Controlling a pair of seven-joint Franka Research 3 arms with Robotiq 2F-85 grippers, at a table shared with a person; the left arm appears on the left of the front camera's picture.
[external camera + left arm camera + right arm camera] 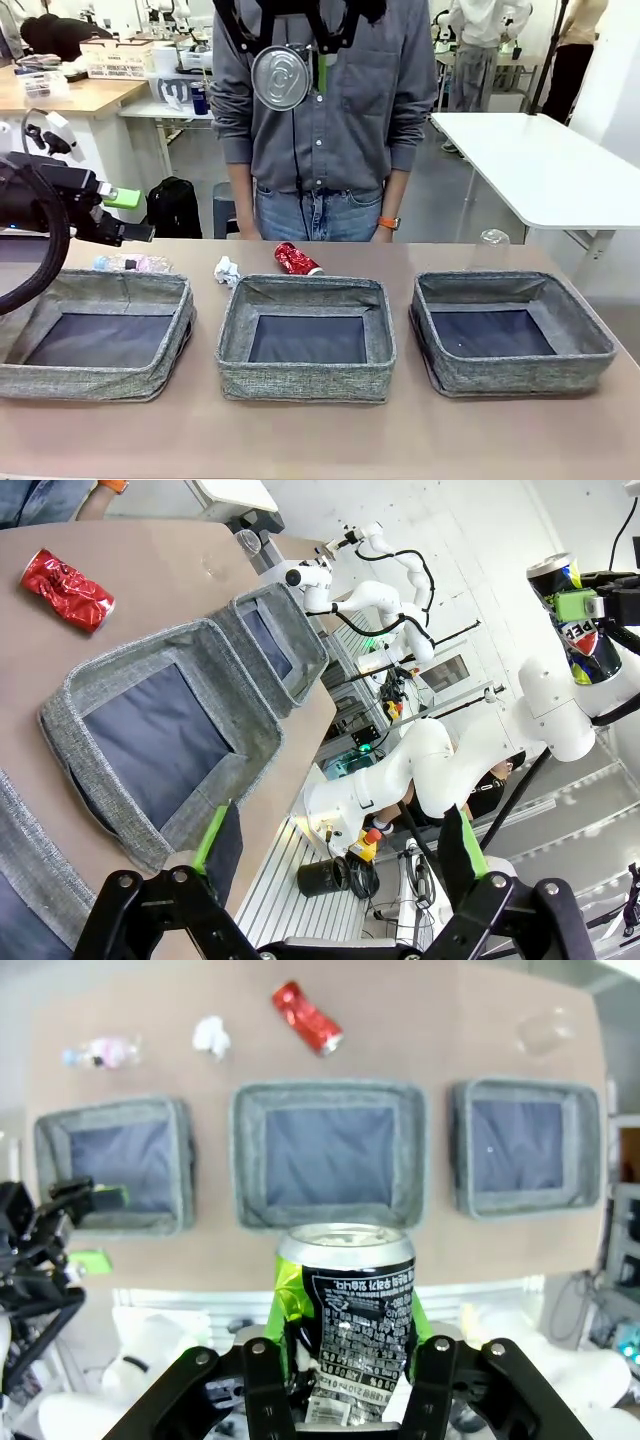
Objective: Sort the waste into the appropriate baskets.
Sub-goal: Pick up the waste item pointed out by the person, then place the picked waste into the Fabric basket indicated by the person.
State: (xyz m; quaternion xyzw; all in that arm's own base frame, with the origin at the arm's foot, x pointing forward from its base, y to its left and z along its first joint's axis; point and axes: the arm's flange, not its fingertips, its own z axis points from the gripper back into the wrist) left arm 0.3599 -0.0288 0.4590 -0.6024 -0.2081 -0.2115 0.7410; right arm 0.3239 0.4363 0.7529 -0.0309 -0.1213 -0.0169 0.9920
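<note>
Front view, nearest first: a bare strip of tan counter (320, 440), then three grey woven baskets in a row, the left basket (95, 385), middle basket (305, 385) and right basket (520, 380), each showing its dark bottom. Behind them lie the clear plastic bottle (133, 264) beyond the left basket, the crumpled white paper (227, 270) and crushed red can (297, 259) beyond the middle one, and the clear plastic cup (492, 240) beyond the right. A person (330, 130) stands at the far edge, with a white table (540, 160) in the room behind. The left hand (135, 215) hovers above the row's left end, fingers level and pointing right, spread wide with nothing between them. The right hand (345, 1360) hangs high over the counter's near side, looking down, clamped on an upright dark blue-black can (347, 1300).
</note>
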